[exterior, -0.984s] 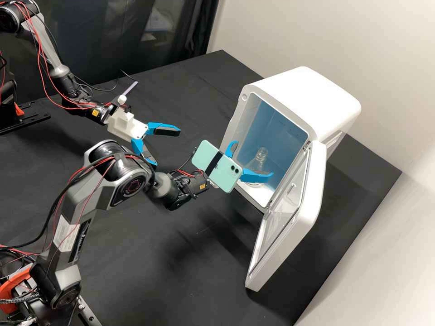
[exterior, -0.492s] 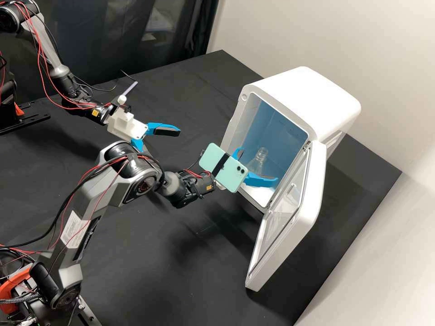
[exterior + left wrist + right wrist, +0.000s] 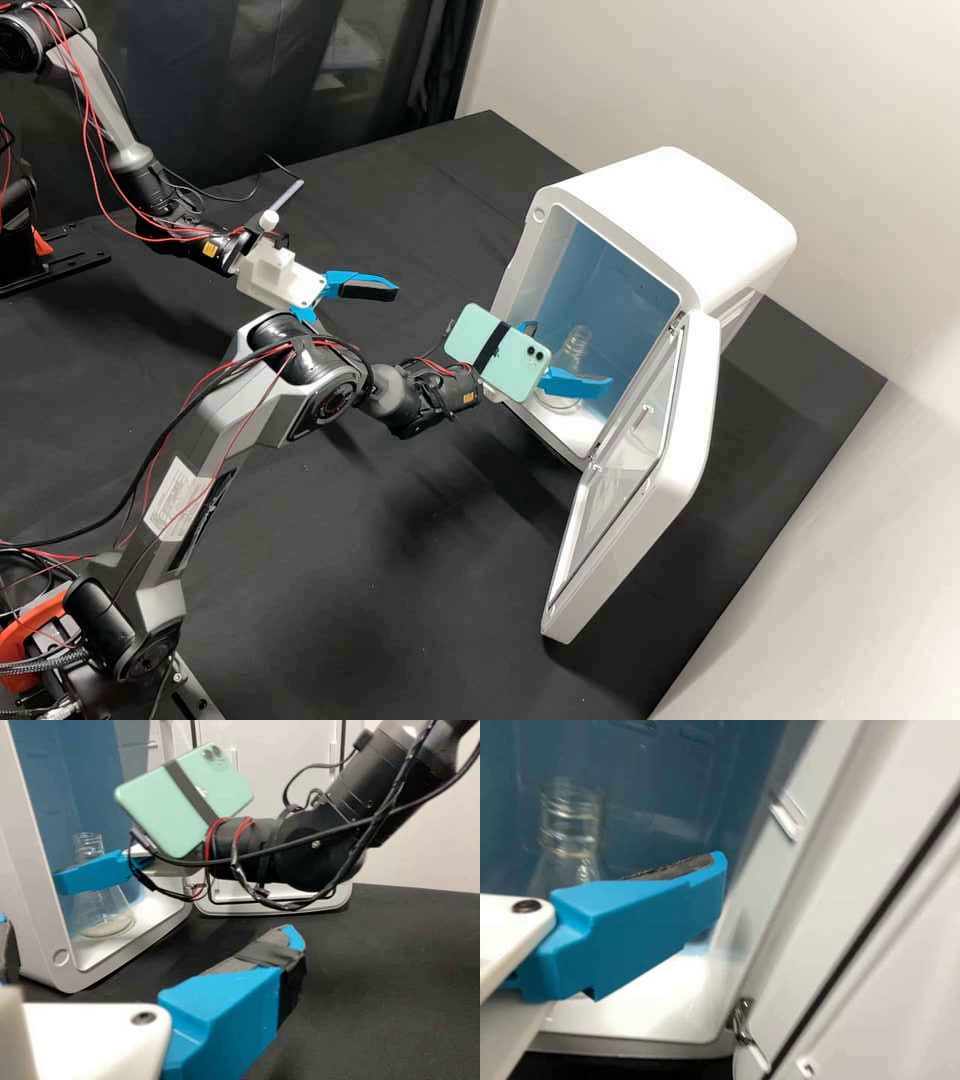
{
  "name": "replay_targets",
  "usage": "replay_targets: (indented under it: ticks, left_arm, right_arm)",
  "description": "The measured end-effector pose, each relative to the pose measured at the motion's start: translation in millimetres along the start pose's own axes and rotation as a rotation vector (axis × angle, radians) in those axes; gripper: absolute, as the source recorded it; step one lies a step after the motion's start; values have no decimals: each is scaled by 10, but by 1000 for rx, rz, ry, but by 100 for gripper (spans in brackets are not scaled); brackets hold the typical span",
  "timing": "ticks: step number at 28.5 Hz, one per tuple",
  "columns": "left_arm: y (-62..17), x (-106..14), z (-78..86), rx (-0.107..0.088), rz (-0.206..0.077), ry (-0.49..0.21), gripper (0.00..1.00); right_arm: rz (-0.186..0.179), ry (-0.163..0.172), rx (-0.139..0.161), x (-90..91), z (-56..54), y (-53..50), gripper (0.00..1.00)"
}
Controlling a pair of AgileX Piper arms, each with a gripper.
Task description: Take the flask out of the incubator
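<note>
A clear glass flask (image 3: 573, 344) stands upright on the floor of the white incubator (image 3: 690, 215), whose inside is blue. The incubator door (image 3: 640, 460) hangs open at the near right. My right gripper (image 3: 556, 356) is inside the opening and open, one blue finger on each side of the flask, not closed on it. In the right wrist view the flask (image 3: 566, 832) stands just beyond one of my fingers (image 3: 630, 919). The left gripper (image 3: 345, 305) hovers open over the bench, left of the incubator, holding nothing. From the left wrist view the flask (image 3: 97, 896) shows behind the right arm's finger.
A mint-green phone (image 3: 498, 352) is strapped to the right arm's wrist, just outside the incubator opening. The open door's edge (image 3: 840, 945) is close beside the right finger. The black bench (image 3: 400, 560) stretches in front of the incubator.
The right arm has shifted a little and come down inside the incubator, its open fingers still by the flask. The left arm has stayed put.
</note>
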Motion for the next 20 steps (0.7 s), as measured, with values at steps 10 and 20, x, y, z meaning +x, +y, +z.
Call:
replay_targets:
  ticks: [10, 20]
  left_arm:
    - [0, 0, 0, 0, 0, 0, 100]
    - [0, 0, 0, 0, 0, 0, 100]
  right_arm:
    - [-17, -30, 15, 208, -129, -48, 100]
    - [-19, -68, -7, 392, -78, -60, 100]
